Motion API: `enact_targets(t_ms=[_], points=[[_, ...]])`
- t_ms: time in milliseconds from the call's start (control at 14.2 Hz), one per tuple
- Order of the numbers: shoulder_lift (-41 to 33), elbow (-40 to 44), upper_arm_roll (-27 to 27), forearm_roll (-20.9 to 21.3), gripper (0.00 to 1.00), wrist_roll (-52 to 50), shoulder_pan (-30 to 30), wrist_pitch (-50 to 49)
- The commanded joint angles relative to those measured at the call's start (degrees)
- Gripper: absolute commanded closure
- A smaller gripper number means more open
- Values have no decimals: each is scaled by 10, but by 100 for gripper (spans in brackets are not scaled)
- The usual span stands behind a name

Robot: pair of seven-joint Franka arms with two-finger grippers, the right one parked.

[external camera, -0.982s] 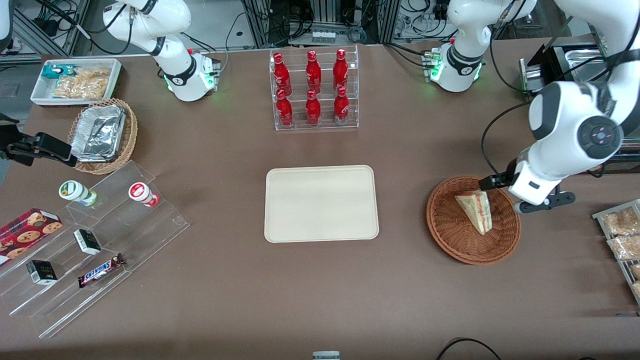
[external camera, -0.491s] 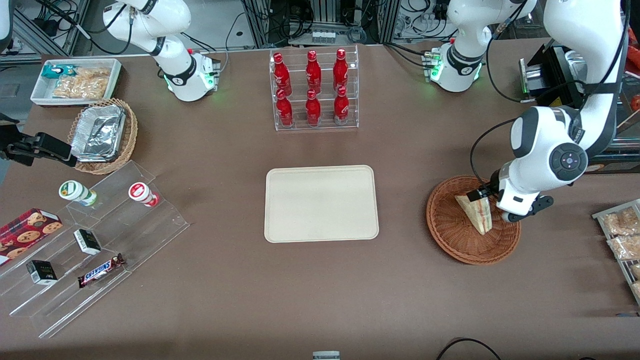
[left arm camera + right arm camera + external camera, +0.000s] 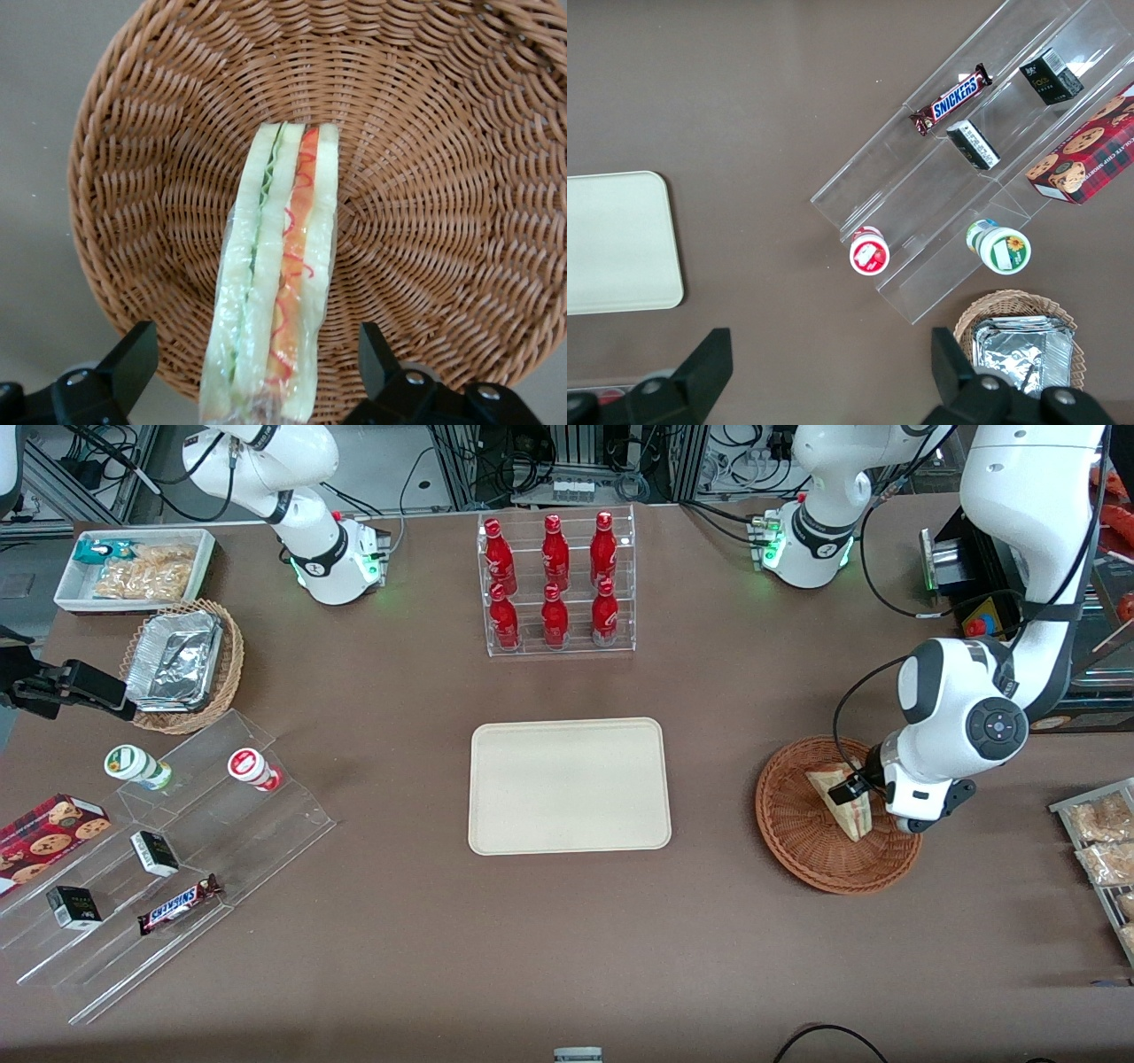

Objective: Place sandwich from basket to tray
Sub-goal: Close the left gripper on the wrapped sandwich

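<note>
Front view: the reddish-brown wicker basket (image 3: 837, 815) sits on the brown table (image 3: 567, 939) toward the working arm's end, well apart from the cream tray (image 3: 569, 786), which lies flat at mid-table with nothing on it. The sandwich (image 3: 840, 802) rests inside the basket, a pale wedge with its red and green cut edge showing. The left gripper (image 3: 852, 790) is still above the basket and the sandwich, with the white wrist housing just above it. Farther from the camera than the tray stands a clear rack of red bottles (image 3: 555, 583). Toward the parked arm's end lie a tan basket of foil trays (image 3: 182, 664) and a clear stepped display (image 3: 168, 850) carrying a Snickers bar (image 3: 178, 904). Left wrist view: the sandwich (image 3: 276, 283) stands on edge across the basket (image 3: 425, 133) floor, cut face toward the camera. The gripper (image 3: 257, 372) is spread wide, one black fingertip (image 3: 133, 359) on each side of the wedge, both clear of the wrapper, so nothing is pinched. Right wrist view: a corner of the tray (image 3: 620, 243), the stepped display (image 3: 966, 159) and the foil-tray basket (image 3: 1019, 341) are visible.
</note>
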Motion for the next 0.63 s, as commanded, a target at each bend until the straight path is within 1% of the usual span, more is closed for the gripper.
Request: enact_targets(t_ms=[0,70,140,281,351,421,491,561], points=[[8,-18,-3,-6,0,-23,1,34],[15,-20,-3,-6,1,-24,1,41],[17,-21,-3,-6,9,-25,0,42],[15,-23,-3,-6,46,-34,-2,39],[14,-22,-3,-6,67,-44,-2,38],[12,-21,-3,-6,82,-45,-2,38],[10,-20,-3,-5,90,-42,-2,37],[2,-18,-3,-3,94,-33,-2,37]])
